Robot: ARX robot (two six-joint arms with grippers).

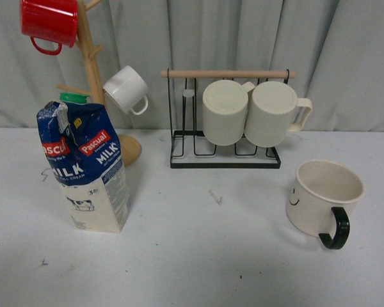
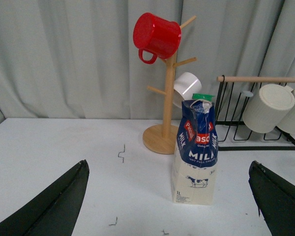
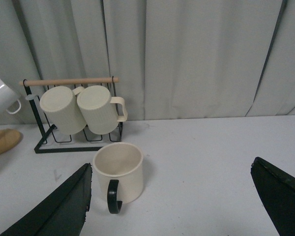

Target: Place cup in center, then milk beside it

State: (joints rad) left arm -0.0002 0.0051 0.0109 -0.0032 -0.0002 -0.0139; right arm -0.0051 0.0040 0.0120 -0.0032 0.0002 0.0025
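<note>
Seemingly at the very outset of the job, neither item is seen in its place. The cup [image 1: 323, 195] is pictured upright on the right side of the white table [image 1: 198, 268], with its black handle turned toward the robot and its smiley face partly shown. The milk [image 1: 86, 169] is stood upright on the left side, just in front of the wooden mug tree [image 1: 89, 77], and its gable top is crumpled. The two are kept well apart, with the middle of the table between them.

Behind that middle stretch, two ribbed mugs [image 1: 249, 112] are hung on a black wire rack [image 1: 224, 160]. A red mug [image 1: 50, 22] and a small white mug [image 1: 127, 89] are carried by the tree.

The left gripper [image 2: 168, 164] is shown from its wrist camera with jaws spread wide and nothing held, the milk framed between its fingers but not touched. The right gripper [image 3: 172, 164] is likewise spread wide and unloaded, with the cup close to one finger.

Both steps are judged to be outstanding: the cup is to be carried to the centre first, and the milk set beside it afterwards.
</note>
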